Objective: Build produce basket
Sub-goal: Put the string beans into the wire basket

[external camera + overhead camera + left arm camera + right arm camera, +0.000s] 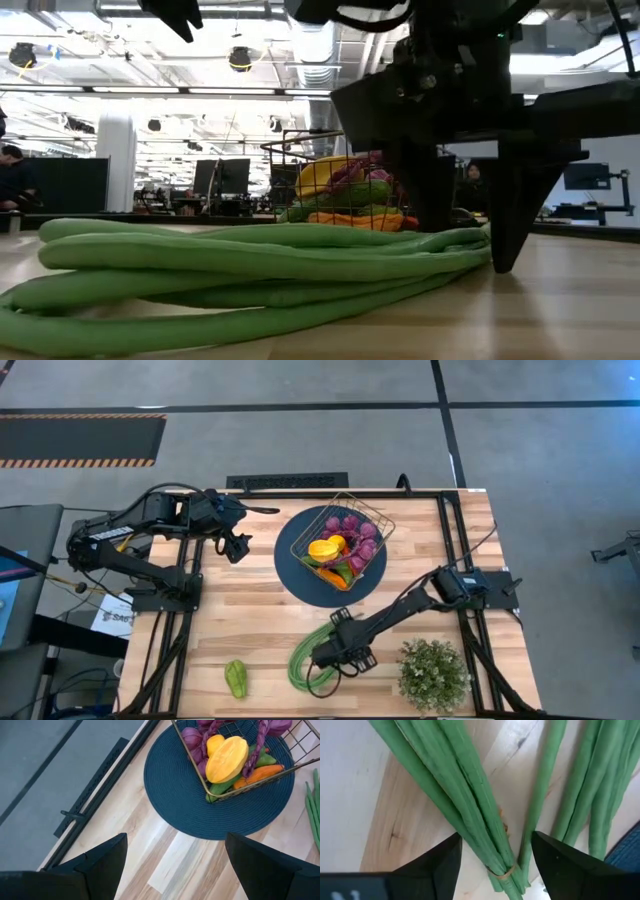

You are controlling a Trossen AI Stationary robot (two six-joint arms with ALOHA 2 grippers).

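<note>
With the wire basket (343,540) on the blue mat (295,575) already part-filled, the right gripper (335,656), jaws spread, straddles the long green beans (305,655) near the table's front, apparently needing to close and lift; the left gripper (237,547) waits open far-left.

high: looks straight down on your whole table (250,620) | low: table height, level, very close to the green beans (250,265) | left wrist: down onto basket (280,767) | right wrist: close above the beans | beans shared by all.
</note>
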